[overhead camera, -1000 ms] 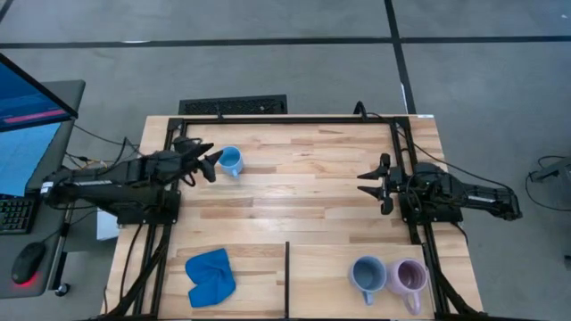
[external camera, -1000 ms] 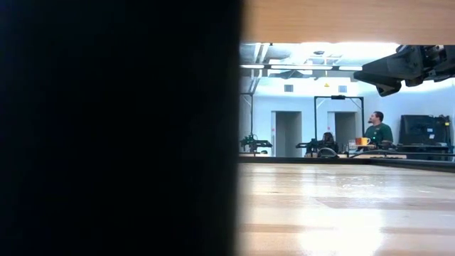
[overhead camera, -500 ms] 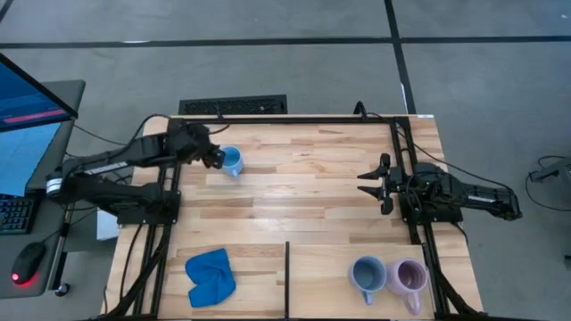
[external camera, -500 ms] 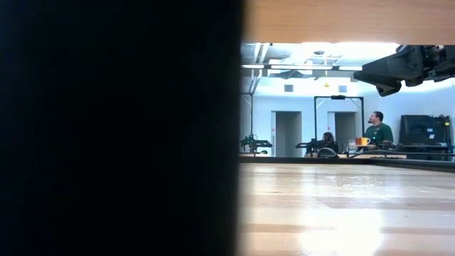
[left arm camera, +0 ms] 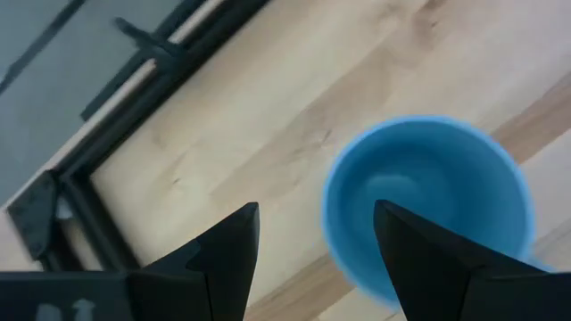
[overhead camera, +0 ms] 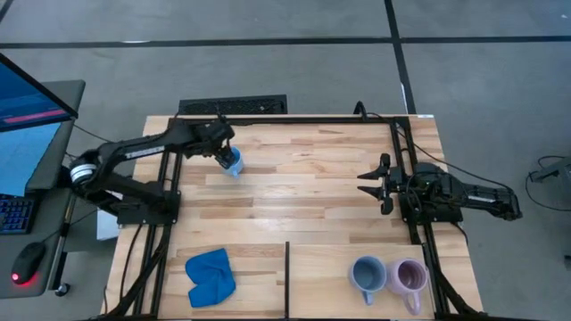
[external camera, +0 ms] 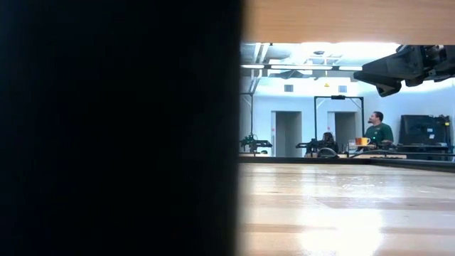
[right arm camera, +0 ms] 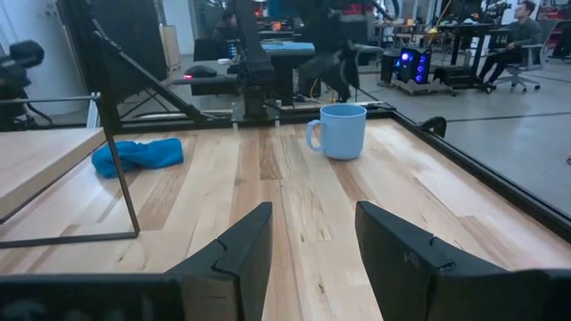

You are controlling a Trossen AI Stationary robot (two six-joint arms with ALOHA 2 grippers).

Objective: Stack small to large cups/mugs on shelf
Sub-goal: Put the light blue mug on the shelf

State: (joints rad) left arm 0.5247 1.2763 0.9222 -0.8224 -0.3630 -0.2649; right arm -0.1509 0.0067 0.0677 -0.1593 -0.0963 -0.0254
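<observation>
The light blue mug (overhead camera: 233, 162) stands upright on the worktop (overhead camera: 303, 178), at the far left, all by itself. It has to go over to the shelf (overhead camera: 330, 276), the smaller wood panel at the near right, where the grey-blue mug (overhead camera: 367, 275) and the lilac mug (overhead camera: 410, 277) sit side by side, touching. Those two are already where they belong, so I think the light blue one is the mug to fetch now.

The left arm reaches in from the left edge and bends over the mug. The left end effector (overhead camera: 223, 146) hangs right above it, pointing down. Its fingers are about half open and hold nothing. In the left wrist view, the mug's open mouth (left arm camera: 428, 209) shows from above. One finger sits over the rim and the other is off to the side over bare wood. That looks like a set-up to pinch the mug's wall, one finger inside and one outside.

The right arm waits at the right edge of the worktop, lying low and flat. The right end effector (overhead camera: 373, 184) points left across the wood, fingers apart and empty. It is well apart from all the mugs.

A blue cloth (overhead camera: 211, 275) lies at the near left, out of the way.
</observation>
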